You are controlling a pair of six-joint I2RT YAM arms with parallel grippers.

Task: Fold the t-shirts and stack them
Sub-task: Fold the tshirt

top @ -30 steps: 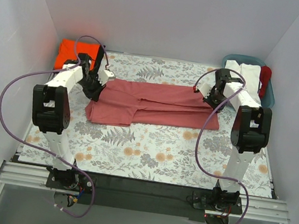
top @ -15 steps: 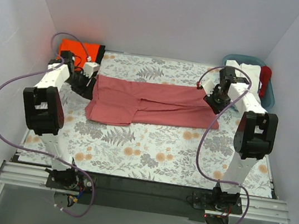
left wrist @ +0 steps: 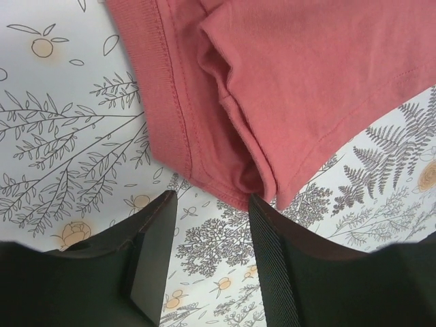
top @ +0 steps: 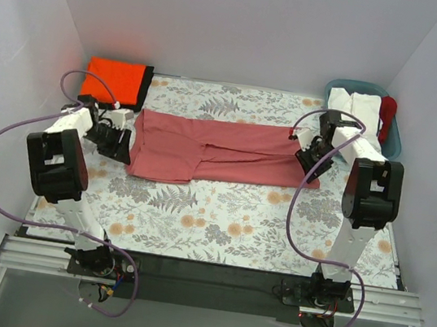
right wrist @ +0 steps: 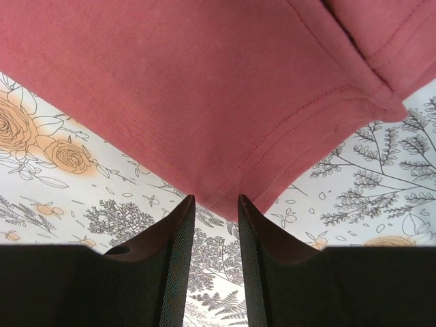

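Observation:
A dusty rose-red t-shirt (top: 220, 151) lies folded into a long band across the middle of the table. My left gripper (top: 119, 145) stands open just off its left end, touching nothing. In the left wrist view the shirt's hem (left wrist: 204, 136) lies just beyond the left gripper (left wrist: 210, 203), with only tablecloth between the fingers. My right gripper (top: 311, 158) is open at the shirt's right end. In the right wrist view the shirt's corner (right wrist: 225, 102) reaches the tips of the right gripper (right wrist: 214, 203), ungripped. An orange t-shirt (top: 114, 80) lies folded square at the back left, with a black edge (top: 146, 87) beside it.
A teal basket (top: 396, 139) at the back right holds white cloth (top: 358, 102) and a red piece (top: 387, 113). A floral tablecloth (top: 226, 222) covers the table. White walls close in the left, back and right sides.
Both grippers have opened and let go of the rose-red shirt. The left one has drawn back left and nearer; the right one has dropped slightly. The shirt now lies flat.

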